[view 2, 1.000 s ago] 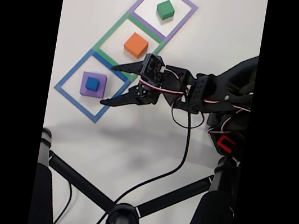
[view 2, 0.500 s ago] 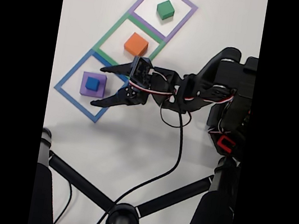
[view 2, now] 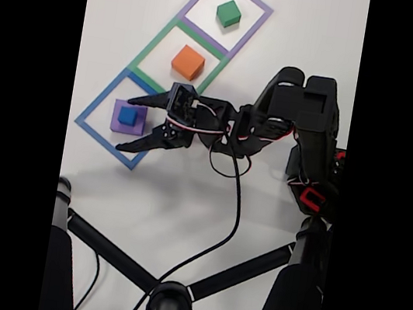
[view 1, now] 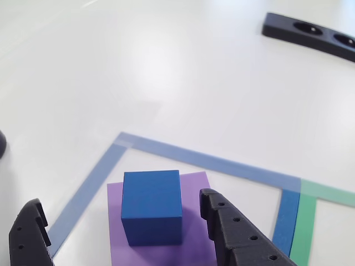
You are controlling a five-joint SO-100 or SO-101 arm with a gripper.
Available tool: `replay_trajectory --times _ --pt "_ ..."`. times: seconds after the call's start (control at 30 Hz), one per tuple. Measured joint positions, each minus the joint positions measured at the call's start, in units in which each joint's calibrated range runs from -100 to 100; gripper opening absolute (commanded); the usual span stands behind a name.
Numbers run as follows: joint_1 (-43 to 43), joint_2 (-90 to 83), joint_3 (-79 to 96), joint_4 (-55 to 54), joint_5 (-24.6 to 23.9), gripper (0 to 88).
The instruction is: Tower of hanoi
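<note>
In the fixed view a small blue cube (view 2: 127,116) sits on top of the larger purple block (view 2: 115,124), inside the blue tape square. The salmon-orange block (view 2: 187,61) lies alone in the green square and the green block (view 2: 228,13) alone in the purple square. My gripper (view 2: 123,123) reaches in from the right. It is open, with one finger on each side of the stacked pair. In the other view the blue cube (view 1: 151,205) stands on the purple block (view 1: 191,184) between the two black fingers. The gripper (view 1: 119,200) touches neither block there.
Three tape squares run diagonally: blue (view 2: 95,103), green (view 2: 152,42), purple (view 2: 250,30). A black bar with round holes (view 1: 310,32) lies at the far right. Black stand legs (view 2: 168,300) and a cable (view 2: 234,207) cross the lower table. The arm's base (view 2: 316,180) is at the right.
The arm has stretched leftward. The open gripper went from right of the blue square to straddling the blue cube and purple block. No block has moved.
</note>
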Motion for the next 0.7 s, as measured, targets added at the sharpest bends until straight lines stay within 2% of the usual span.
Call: replay_trajectory --times 0.7 --pt "-1.88 1.35 0.0 -2.25 0.0 10.3"
